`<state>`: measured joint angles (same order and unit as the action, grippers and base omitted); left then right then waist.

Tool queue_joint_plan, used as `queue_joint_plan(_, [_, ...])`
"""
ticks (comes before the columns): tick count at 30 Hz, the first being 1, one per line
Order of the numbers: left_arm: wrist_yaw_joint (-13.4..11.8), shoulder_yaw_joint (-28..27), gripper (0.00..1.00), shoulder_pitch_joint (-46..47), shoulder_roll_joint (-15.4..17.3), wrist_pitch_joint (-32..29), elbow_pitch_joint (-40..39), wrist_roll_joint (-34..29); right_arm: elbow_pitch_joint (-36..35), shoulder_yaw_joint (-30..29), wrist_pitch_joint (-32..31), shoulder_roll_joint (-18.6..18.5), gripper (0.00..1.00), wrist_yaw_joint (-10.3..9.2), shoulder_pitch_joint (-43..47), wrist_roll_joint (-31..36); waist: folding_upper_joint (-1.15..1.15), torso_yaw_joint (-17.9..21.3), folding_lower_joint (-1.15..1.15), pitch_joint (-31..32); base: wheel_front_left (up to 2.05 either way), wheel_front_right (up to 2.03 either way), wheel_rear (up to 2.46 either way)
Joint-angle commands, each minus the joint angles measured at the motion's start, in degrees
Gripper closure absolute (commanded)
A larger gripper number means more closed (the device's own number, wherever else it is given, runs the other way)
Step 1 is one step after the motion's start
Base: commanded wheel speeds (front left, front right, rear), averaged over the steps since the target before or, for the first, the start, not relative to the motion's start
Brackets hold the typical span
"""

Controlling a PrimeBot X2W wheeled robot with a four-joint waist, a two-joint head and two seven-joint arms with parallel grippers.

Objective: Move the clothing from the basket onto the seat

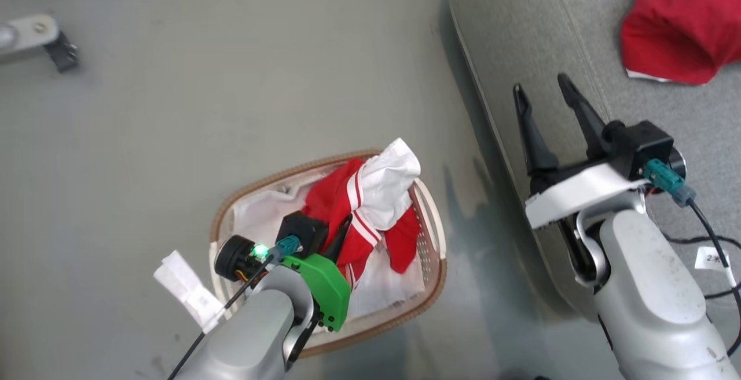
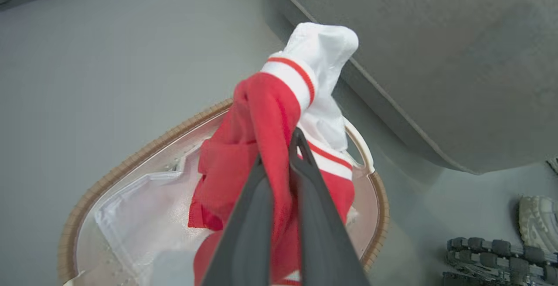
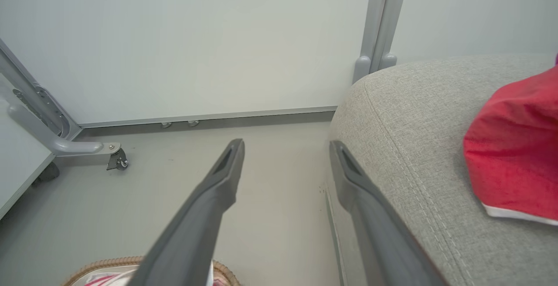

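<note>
**A:** Biggest thing first: where is the seat?

**B:** In the head view the seat (image 1: 579, 32) runs from twelve round to four o'clock. One red garment (image 1: 683, 21) lies on it at about two o'clock.

**A:** And the basket?

**B:** The basket (image 2: 135, 160) stands on the floor at six o'clock, near the seat's front edge. A white liner sheet (image 1: 260, 218) lies inside it.

**A:** The clothing?

**B:** The clothing (image 1: 347, 206) is red with white stripes and a white panel. It is bunched up and rises above the rim toward the basket's one o'clock side, while its lower folds hang inside.

**A:** How will it handle?

**B:** Light and limp, I'd judge, and probably a bit slick. It will drape and swing, so a trailing end could snag on the rim. A thick gathered fold is the place to hold it, not a thin hem, and not the liner.

**A:** The pincers?

**B:** The left gripper (image 2: 279, 146) is pinched narrow on a red fold of the clothing. The right gripper (image 1: 539, 82) is spread wide with nothing in it, above the seat's edge at three o'clock.
</note>
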<state>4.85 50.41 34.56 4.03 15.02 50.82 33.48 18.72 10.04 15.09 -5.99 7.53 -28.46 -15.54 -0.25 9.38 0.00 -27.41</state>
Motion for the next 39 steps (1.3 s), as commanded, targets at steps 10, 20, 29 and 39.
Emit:
queue_joint_plan(10, [0.2, -13.7, 1.00, -7.5, 0.6, 0.2, -15.7, -9.8, 2.1, 0.2, 0.1, 0.0, 0.00, -0.08, 7.8, -0.8, 0.25, -7.7, 0.00, 15.0, 0.00, 0.00, 0.00])
queue_joint_plan(20, [1.6, -20.8, 1.00, -8.6, -0.3, 0.2, -25.8, -14.7, 3.2, 0.7, 0.1, 0.7, 0.00, -0.08, 13.2, -1.3, 0.25, -8.4, 0.00, 20.9, 0.00, 0.00, 0.00])
queue_joint_plan(29, [2.2, -23.4, 1.00, -7.1, -0.6, 0.2, -30.8, -17.0, 3.9, 2.9, 0.1, 0.6, 0.00, -0.08, 16.0, -1.6, 0.25, -8.7, 0.00, 23.7, 0.00, 0.00, 0.00])
queue_joint_plan(39, [2.7, -21.6, 1.00, -8.8, -0.9, 0.2, -31.8, -17.3, 2.3, 14.0, 0.1, -1.7, 0.00, -0.08, 12.0, -2.2, 0.25, -9.7, 0.00, 24.3, 0.00, 0.00, 0.00])
